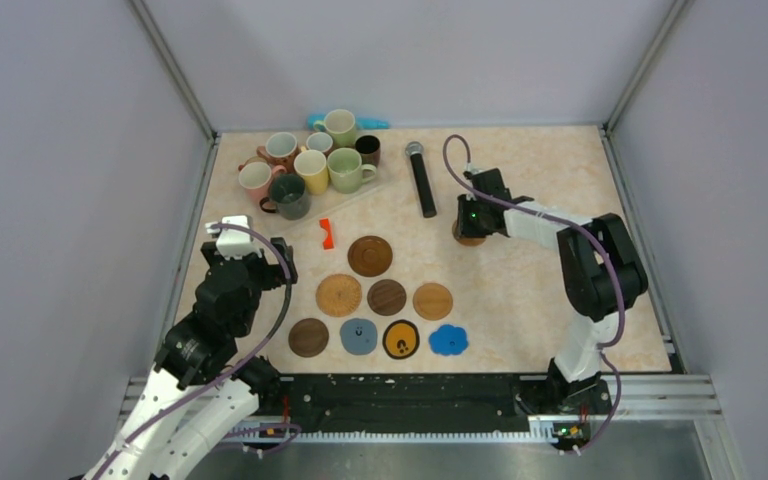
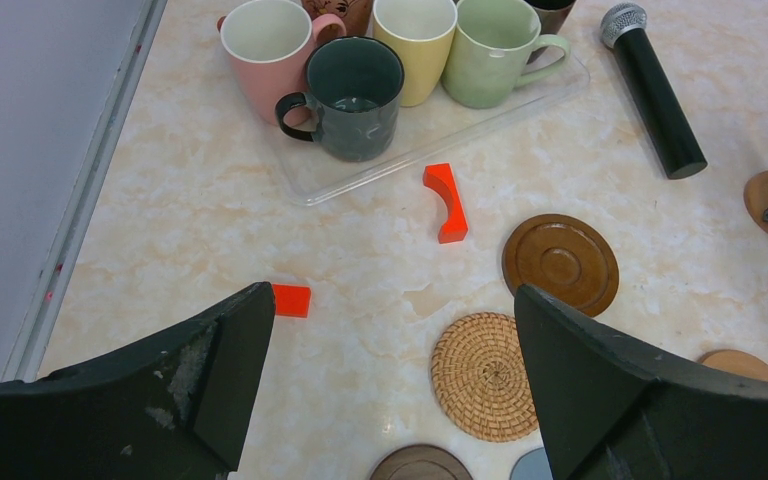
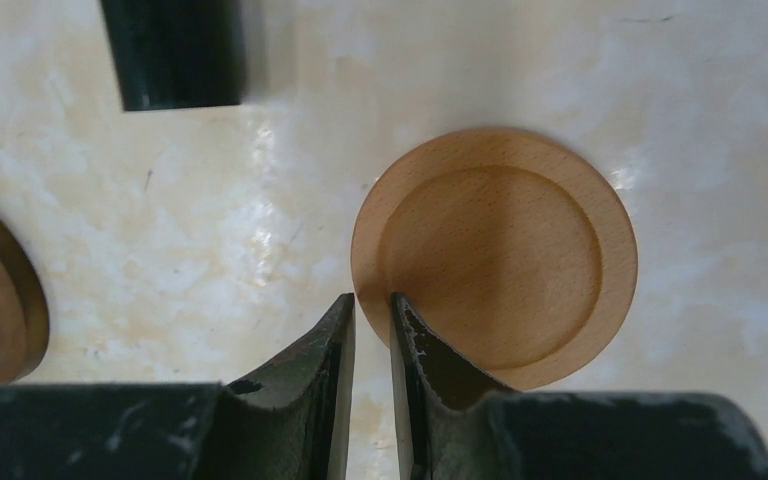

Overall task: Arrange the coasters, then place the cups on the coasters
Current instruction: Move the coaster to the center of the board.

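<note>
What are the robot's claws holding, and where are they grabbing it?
The right claw pinches the pale wooden coaster by its edge, one finger on each side of the rim. The left claw is wide open and holds nothing.

A beige marbled worktop [image 1: 540,180] is boxed in by a plain pale grey left wall [image 1: 60,200], far wall [image 1: 410,50] and right wall [image 1: 740,200]. Slanted silver metal posts [image 1: 175,70] mark the far corners. Soft light leaves a faint sheen on the worktop.

Mugs [image 1: 311,170] cluster at the upper left, eight coasters [image 1: 387,297] lie in rows at centre, a black microphone [image 1: 421,180] lies above them, and the right gripper [image 1: 468,227] sits over a tan coaster [image 1: 467,240].
</note>
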{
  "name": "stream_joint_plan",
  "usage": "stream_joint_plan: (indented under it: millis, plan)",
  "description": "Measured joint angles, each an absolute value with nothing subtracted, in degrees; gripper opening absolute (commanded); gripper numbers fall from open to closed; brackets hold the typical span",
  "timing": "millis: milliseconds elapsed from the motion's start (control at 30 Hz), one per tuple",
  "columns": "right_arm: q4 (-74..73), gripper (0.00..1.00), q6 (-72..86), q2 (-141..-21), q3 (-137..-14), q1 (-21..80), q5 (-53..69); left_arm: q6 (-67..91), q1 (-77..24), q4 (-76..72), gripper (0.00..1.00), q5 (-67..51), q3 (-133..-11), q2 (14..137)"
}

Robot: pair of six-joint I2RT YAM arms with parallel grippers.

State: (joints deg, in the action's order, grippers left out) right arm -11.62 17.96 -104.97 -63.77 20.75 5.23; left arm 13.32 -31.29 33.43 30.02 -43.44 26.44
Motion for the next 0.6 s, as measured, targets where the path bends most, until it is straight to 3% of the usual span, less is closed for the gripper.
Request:
stream_joint_plan:
  millis: [600]
  plan:
    - [-6.61, 0.20, 26.68, -102.59, -58.43, 33.21, 9.69, 13.32, -31.29, 33.43, 0.94, 30.04, -43.44, 26.48]
